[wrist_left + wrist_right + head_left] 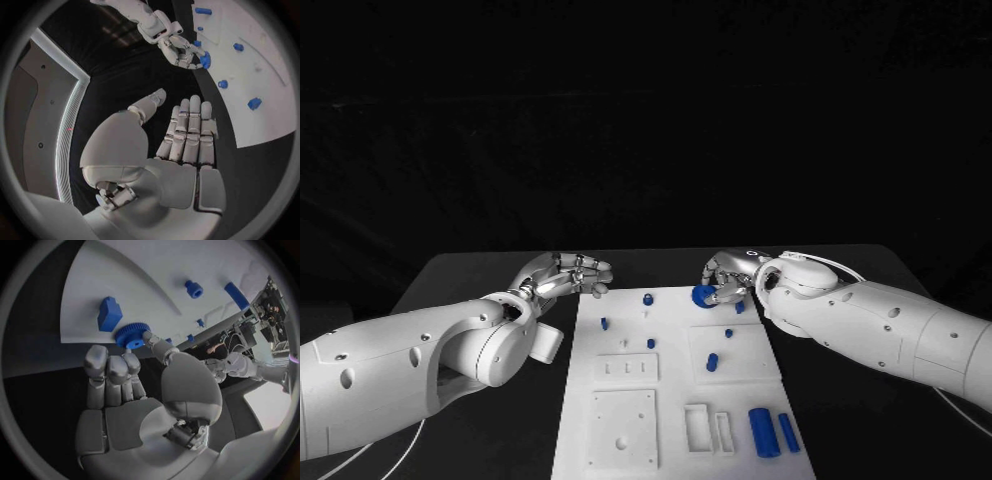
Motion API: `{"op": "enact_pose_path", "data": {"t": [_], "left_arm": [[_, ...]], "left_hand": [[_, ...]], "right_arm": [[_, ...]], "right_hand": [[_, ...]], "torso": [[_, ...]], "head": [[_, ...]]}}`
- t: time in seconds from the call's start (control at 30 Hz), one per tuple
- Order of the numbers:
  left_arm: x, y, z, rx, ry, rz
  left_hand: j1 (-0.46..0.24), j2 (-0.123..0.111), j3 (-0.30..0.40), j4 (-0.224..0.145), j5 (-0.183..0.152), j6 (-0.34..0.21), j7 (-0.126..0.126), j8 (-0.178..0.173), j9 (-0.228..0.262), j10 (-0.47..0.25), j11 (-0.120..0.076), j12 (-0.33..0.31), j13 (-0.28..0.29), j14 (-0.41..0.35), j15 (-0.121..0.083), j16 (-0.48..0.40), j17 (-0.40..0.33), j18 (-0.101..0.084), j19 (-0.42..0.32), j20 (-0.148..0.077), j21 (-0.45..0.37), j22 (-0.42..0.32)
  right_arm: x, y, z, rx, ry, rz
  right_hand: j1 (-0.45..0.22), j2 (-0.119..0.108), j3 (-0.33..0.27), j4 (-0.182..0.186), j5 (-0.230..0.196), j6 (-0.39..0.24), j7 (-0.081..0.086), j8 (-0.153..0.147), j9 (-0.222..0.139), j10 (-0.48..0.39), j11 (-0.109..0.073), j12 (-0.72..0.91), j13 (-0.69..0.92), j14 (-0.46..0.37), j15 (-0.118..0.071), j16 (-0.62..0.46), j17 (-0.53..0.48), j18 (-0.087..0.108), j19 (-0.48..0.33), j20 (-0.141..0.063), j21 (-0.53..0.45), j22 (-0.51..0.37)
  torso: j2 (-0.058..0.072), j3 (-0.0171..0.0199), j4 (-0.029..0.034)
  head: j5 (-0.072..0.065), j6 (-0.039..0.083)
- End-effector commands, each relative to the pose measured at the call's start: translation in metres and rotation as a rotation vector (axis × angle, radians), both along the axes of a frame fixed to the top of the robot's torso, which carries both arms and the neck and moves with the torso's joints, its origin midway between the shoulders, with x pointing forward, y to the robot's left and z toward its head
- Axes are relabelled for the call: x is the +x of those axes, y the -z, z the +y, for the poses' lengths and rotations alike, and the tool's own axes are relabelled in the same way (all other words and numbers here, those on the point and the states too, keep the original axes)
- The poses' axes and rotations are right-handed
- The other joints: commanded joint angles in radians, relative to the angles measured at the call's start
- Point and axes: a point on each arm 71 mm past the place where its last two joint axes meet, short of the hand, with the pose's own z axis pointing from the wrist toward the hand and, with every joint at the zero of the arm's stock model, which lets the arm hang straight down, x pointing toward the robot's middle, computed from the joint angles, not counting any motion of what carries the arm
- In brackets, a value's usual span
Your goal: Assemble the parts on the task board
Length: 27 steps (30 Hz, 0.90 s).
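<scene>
Pinching a blue gear point(704, 295) between thumb and fingers point(132, 362), the right hand point(728, 279) sits at the far right corner of the task board point(625, 420), the gear just over the board's edge. In the right wrist view the gear's toothed rim point(131, 335) shows plainly against the white plate, with a blue block point(109, 313) just beside it on the board.

The left hand point(570, 274) hangs over the black counter point(473, 275) just off the board's far left corner and holds nothing. In the left wrist view its fingers point(190, 132) lie straight and side by side, the thumb held apart; from the head view they look somewhat curled, so their exact pose is hard to fix.

Other parts lie on the board: a small blue peg point(648, 298) near the far edge, another point(603, 323) toward the left side, one point(652, 343) near the middle, and an oblong piece point(711, 361) right of centre. Two blue cylinders point(762, 432) lie side by side near the board's near right corner, beside white rectangular frames point(697, 425).
</scene>
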Motion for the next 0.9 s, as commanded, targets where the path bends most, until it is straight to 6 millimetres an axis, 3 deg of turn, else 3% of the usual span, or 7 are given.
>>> {"op": "enact_pose_path", "data": {"t": [0.03, 0.27, 0.63, 0.9], "left_arm": [[-0.001, -0.002, -0.003, -0.004, 0.019, -0.006], [0.000, -0.001, -0.003, -0.003, 0.017, -0.005], [0.001, 0.000, -0.004, -0.001, 0.018, -0.005], [0.001, 0.000, -0.003, 0.000, 0.016, -0.004]], "left_hand": [[-0.009, 0.000, 0.000, -0.005, 0.005, 0.000, 0.009, -0.005, 0.001, 0.003, 0.002, -0.005, -0.001, 0.004, 0.002, -0.007, 0.002, 0.011, -0.005, -0.001, 0.003, 0.019], [-0.010, 0.000, 0.000, -0.005, 0.005, 0.000, 0.009, -0.006, 0.001, 0.003, 0.003, -0.005, -0.001, 0.004, 0.002, -0.007, 0.002, 0.011, -0.005, -0.001, 0.003, 0.019], [-0.011, 0.001, 0.000, -0.004, 0.005, 0.000, 0.009, -0.006, 0.002, 0.003, 0.003, -0.005, -0.001, 0.004, 0.002, -0.008, 0.003, 0.011, -0.005, -0.001, 0.004, 0.019], [-0.013, 0.002, 0.000, -0.004, 0.004, 0.000, 0.010, -0.006, 0.002, 0.003, 0.003, -0.005, -0.001, 0.004, 0.002, -0.008, 0.003, 0.010, -0.005, 0.000, 0.004, 0.019]], "right_arm": [[-0.003, 0.011, 0.001, -0.064, -0.017, 0.041], [-0.004, 0.016, -0.001, -0.109, -0.023, 0.035], [-0.009, 0.024, 0.001, -0.154, -0.040, 0.019], [-0.009, 0.028, -0.002, -0.150, -0.032, 0.034]], "right_hand": [[-0.001, 0.004, 0.008, -0.001, -0.006, 0.009, 0.004, 0.004, -0.001, 0.007, 0.000, 0.004, 0.001, -0.004, -0.001, -0.007, 0.002, 0.100, -0.006, 0.002, 0.005, 0.020], [0.009, -0.014, 0.022, -0.007, -0.010, 0.005, 0.003, 0.001, -0.003, 0.004, -0.001, 0.001, -0.003, -0.003, -0.002, -0.010, 0.007, 0.100, -0.008, 0.002, 0.009, 0.020], [0.008, -0.031, 0.028, -0.015, 0.064, -0.001, 0.002, -0.002, -0.005, -0.001, -0.002, -0.006, -0.011, 0.001, -0.002, -0.018, 0.018, 0.100, -0.010, 0.005, 0.017, 0.019], [0.004, -0.031, 0.026, -0.013, 0.070, 0.001, 0.002, 0.000, -0.004, -0.004, -0.002, -0.009, -0.013, 0.002, -0.002, -0.019, 0.020, 0.100, -0.010, 0.005, 0.018, 0.018]], "torso": [[0.000, 0.0000, 0.0003], [-0.001, 0.0003, -0.0001], [0.000, 0.0001, -0.0012], [0.000, 0.0007, 0.0005]], "head": [[-0.001, -0.001], [0.000, -0.004], [-0.003, -0.005], [-0.006, -0.007]]}}
